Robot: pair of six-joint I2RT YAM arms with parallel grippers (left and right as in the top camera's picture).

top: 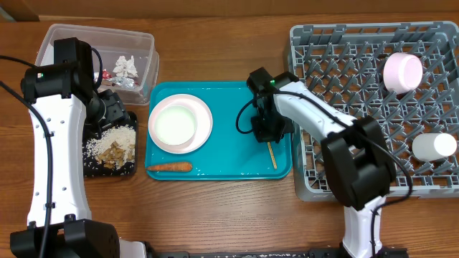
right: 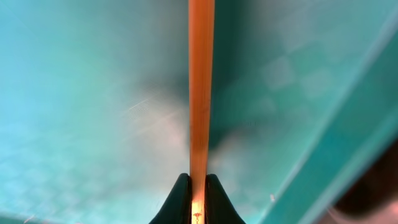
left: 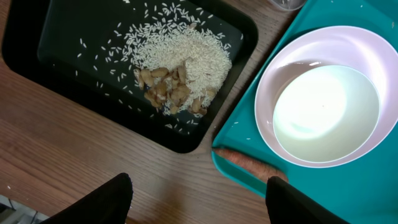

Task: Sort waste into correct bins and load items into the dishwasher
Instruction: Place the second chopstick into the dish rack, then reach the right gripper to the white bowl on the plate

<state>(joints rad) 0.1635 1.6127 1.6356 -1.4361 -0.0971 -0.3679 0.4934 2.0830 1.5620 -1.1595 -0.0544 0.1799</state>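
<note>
My right gripper is shut on a thin wooden chopstick, low over the teal tray; overhead, the chopstick pokes out below that gripper. My left gripper is open above the black tray. Rice and brown food scraps lie in the black tray. An orange carrot lies on the teal tray beside a white bowl on a plate. The clear tub holds foil and wrapper.
The grey dish rack stands at the right, holding a pale pink bowl on its side and a white cup. The teal tray edge lies close to my left gripper's right finger.
</note>
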